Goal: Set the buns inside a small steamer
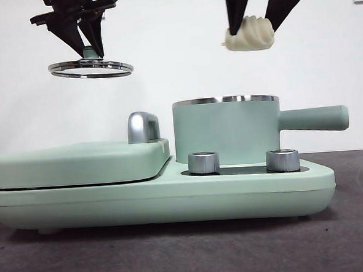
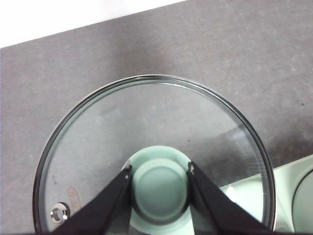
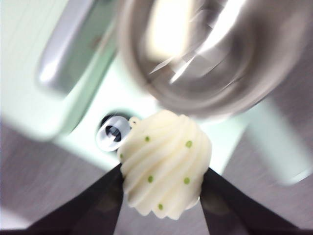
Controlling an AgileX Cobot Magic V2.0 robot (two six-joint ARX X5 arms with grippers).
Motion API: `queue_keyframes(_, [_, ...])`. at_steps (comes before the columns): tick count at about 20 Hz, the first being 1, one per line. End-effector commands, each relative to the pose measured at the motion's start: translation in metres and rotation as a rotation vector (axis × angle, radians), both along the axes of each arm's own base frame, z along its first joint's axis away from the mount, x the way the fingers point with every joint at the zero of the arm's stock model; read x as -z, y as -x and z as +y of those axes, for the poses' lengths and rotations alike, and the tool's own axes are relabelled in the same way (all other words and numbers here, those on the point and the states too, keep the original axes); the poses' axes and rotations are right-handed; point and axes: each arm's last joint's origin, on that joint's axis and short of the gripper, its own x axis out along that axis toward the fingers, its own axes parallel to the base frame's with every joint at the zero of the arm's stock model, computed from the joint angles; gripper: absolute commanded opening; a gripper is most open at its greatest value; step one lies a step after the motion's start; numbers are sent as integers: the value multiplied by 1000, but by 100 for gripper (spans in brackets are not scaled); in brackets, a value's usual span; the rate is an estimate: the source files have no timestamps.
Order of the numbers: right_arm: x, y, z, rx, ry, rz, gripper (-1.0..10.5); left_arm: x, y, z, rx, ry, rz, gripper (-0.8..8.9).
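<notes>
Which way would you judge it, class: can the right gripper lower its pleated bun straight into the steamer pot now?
Probably yes: the lid hangs off to the side in the left gripper, leaving the pot open below the bun the right gripper grips.

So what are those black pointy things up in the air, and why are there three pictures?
They are a robot's two grippers, like pinching fingers. One picture looks across the table; the other two come from cameras on each arm. The left gripper holds a glass lid by its green knob, off to one side. The right gripper pinches a pleated white bun with green flecks, high above the open green steamer pot. The pot sits on a green cooker with two metal dials.
</notes>
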Motion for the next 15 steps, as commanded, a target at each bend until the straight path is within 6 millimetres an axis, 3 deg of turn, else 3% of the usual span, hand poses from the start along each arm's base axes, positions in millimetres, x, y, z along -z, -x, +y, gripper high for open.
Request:
queue_keyframes(1, [0,-33,1,-37,35,-17,222,-5,-4,-3,6,18,-42,16])
queue_keyframes(4, [8,-67,2,-32,43,-3,222,-5,-4,-3,6,18,-42,16])
queue_keyframes(7, [32,-90,7,-39,81,36,222,-5,-4,-3,6,18,-42,16])
queue_keyframes(15, [76,-118,18,-54,135,95,222,-5,-4,-3,6,20,-44,16])
